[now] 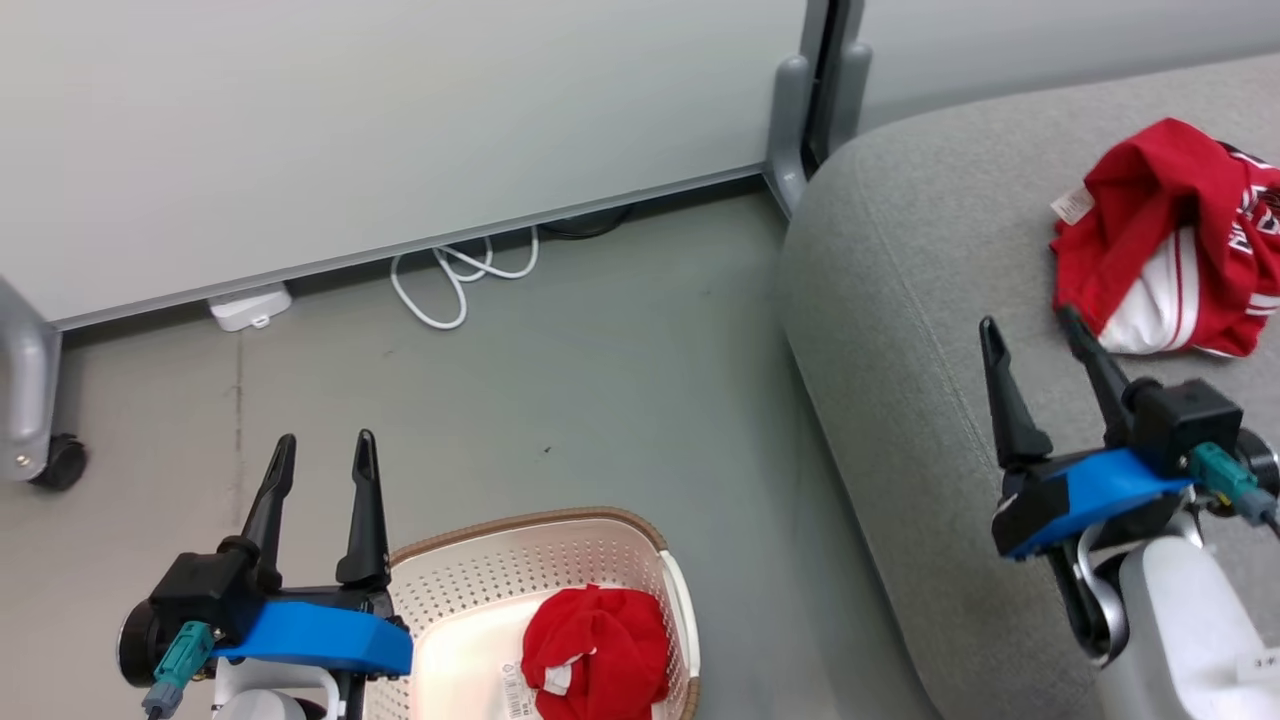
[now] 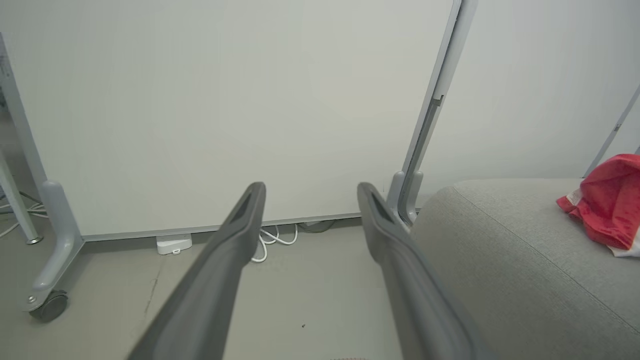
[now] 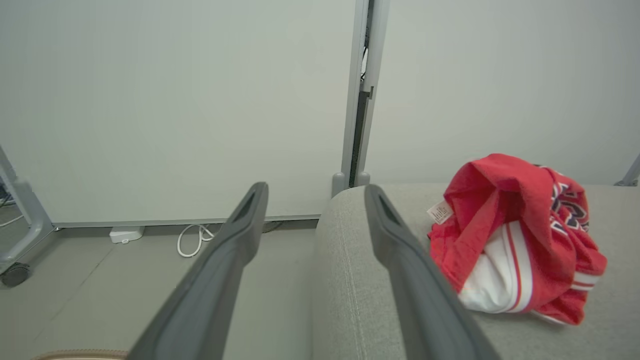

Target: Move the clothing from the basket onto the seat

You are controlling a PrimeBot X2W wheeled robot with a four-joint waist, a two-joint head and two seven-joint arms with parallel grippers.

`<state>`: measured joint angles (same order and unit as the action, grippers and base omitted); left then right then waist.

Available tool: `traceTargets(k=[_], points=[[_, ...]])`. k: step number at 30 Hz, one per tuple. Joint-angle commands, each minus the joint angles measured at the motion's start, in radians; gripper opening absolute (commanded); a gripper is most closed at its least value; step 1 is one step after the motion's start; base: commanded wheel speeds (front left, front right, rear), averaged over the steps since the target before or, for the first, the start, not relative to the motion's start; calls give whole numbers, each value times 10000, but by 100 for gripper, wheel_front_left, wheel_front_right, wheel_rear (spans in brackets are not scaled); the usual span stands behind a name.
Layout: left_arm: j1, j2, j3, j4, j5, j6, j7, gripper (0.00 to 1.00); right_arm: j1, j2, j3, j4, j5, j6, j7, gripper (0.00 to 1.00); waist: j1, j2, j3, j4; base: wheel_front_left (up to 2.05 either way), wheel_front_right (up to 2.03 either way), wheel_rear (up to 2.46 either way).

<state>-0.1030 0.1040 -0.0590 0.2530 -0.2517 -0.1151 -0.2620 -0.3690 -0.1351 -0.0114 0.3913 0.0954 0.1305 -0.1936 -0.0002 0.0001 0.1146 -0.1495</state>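
A crumpled red jersey with white panels (image 1: 1170, 240) lies on the grey seat (image 1: 900, 320) at the right; it also shows as the jersey (image 3: 515, 240) and the jersey (image 2: 607, 205). A plain red garment (image 1: 598, 655) sits bunched inside the cream basket (image 1: 450, 590) on the floor. My left gripper (image 1: 325, 455) is open and empty, above the floor just left of the basket. Over the seat's near part, my right gripper (image 1: 1030, 335) is open and empty, its right finger close to the jersey's lower left edge.
A pale partition wall (image 1: 400, 120) with a grey post (image 1: 800, 120) stands behind. A white power adapter (image 1: 250, 305) and looped white cable (image 1: 460, 275) lie on the grey floor. A caster wheel (image 1: 58, 462) sits at the far left.
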Motion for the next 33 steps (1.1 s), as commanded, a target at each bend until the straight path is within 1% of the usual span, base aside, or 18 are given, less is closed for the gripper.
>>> traceTargets(k=[1,8,13,21,33], points=[[93,-26,73,70,84,-31,-43,100,344,74,-86,-218,-68,3,56,100,2,-1,-145,220,0,0,0],[240,-138,371,448,131,-90,-45,100,1700,559,-394,-1436,-261,5,308,100,2,-1,-497,756,0,0,0],[330,-182,370,701,175,-122,-45,100,2385,757,-485,-1853,-356,5,460,100,2,-1,-681,1073,0,0,0],[461,-245,302,935,231,-161,-44,100,2917,849,-487,-2030,-227,5,651,100,2,-1,-833,1357,0,0,0],[497,-295,329,908,301,-152,-44,100,2954,855,-351,-2176,27,5,741,100,2,-1,-691,1312,0,0,0]])
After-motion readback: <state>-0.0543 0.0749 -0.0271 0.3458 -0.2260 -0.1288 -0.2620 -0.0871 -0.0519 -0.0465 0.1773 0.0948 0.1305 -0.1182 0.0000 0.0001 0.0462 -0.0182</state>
